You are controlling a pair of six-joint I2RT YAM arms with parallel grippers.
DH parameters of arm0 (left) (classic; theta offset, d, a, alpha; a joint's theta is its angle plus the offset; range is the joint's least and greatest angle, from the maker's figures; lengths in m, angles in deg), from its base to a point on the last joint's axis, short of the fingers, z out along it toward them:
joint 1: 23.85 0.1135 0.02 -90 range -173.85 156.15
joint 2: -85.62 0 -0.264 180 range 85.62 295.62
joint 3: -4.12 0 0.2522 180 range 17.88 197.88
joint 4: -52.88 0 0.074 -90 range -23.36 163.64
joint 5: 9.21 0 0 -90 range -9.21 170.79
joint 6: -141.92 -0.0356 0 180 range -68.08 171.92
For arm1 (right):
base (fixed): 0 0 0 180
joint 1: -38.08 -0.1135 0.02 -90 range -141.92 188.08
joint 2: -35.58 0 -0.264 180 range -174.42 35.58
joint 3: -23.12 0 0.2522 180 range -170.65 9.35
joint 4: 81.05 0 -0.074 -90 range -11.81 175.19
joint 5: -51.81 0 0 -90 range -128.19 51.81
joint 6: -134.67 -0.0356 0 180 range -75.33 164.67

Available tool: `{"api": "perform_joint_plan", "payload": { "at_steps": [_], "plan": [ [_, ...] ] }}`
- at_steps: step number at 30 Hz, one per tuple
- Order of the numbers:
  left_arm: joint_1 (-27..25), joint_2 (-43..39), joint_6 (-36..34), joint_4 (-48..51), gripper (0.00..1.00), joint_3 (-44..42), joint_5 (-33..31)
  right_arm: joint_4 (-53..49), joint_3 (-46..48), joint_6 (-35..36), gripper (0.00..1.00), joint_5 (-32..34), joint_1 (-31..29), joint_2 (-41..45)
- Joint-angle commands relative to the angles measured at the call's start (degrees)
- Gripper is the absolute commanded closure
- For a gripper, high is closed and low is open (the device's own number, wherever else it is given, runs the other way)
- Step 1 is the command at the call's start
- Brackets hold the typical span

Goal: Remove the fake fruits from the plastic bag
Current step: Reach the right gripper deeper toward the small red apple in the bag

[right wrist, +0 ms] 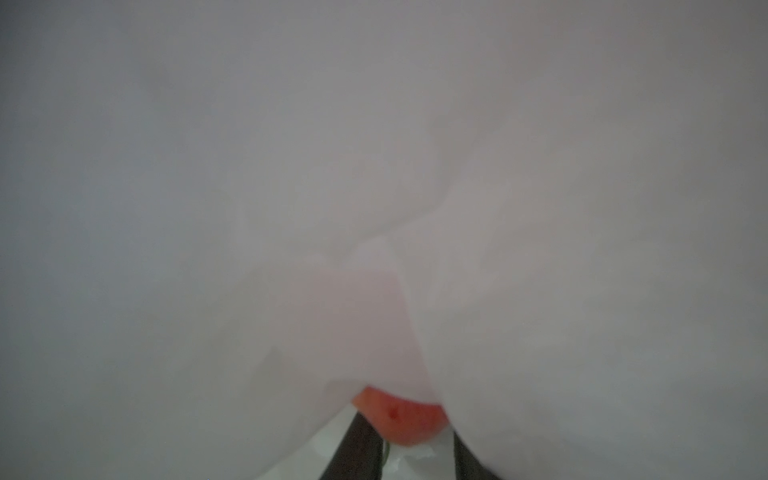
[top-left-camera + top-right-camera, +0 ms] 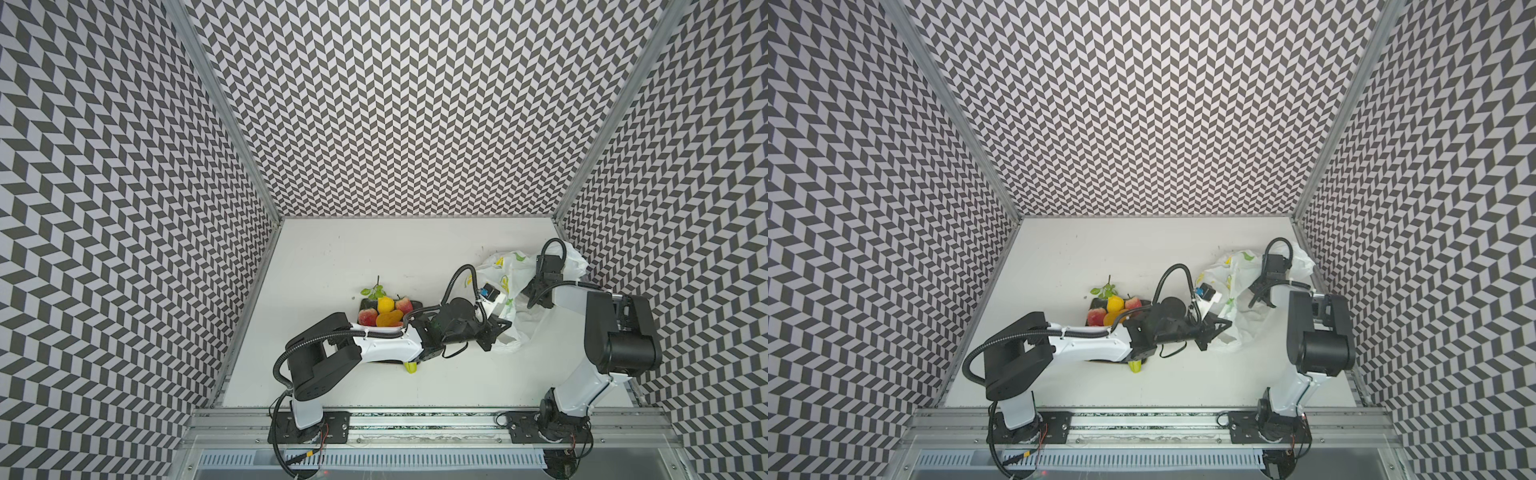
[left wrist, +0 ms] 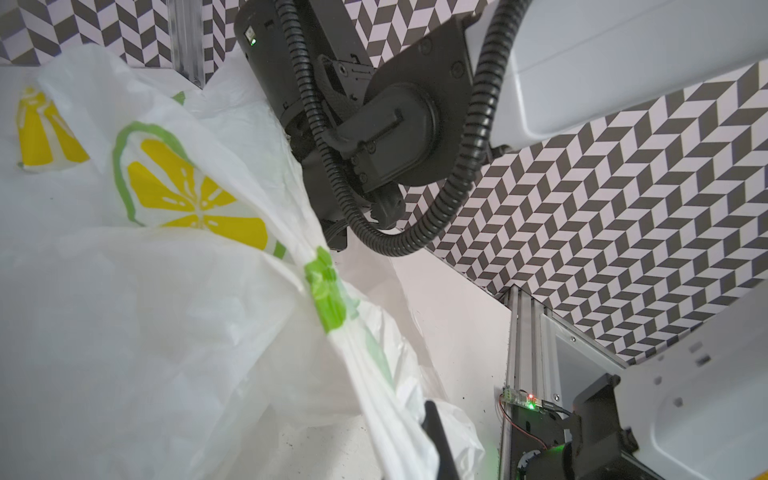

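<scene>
The plastic bag (image 2: 505,270) (image 2: 1233,270), white with lemon prints, lies crumpled at the right rear of the table. My left gripper (image 2: 500,328) (image 2: 1223,326) (image 3: 419,432) is shut on a gathered strip of the bag's edge (image 3: 374,395). My right gripper (image 2: 1260,301) (image 1: 409,440) reaches down into the bag and is shut on a red fruit (image 1: 399,415), with bag film draped over it. Other fake fruits sit on a dark plate (image 2: 417,306): a lemon (image 2: 385,304), a peach (image 2: 404,305), a red fruit (image 2: 368,318) and an orange pear (image 2: 389,319).
A lime-green pear (image 2: 410,368) (image 2: 1135,366) pokes out from under my left forearm at the plate's near edge. The left arm (image 2: 386,345) lies across the plate. The right side wall (image 2: 602,249) stands close behind the bag.
</scene>
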Motion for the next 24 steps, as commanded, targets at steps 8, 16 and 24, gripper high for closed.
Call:
{"api": "perform_joint_plan", "payload": {
  "at_steps": [8,16,24],
  "plan": [
    [-0.45,-1.50,0.25,-1.57,1.00,-0.51,0.31,-1.95,0.11,1.40,1.00,-0.35,-0.51,-1.54],
    [0.37,-0.22,-0.03,-0.86,1.00,-0.77,-1.59,0.45,2.70,0.37,1.00,-2.62,-0.28,6.29],
    [2.48,0.87,-0.09,-0.18,1.00,-0.04,-2.74,0.19,5.25,0.36,1.00,-9.76,1.37,15.39]
  ]
}}
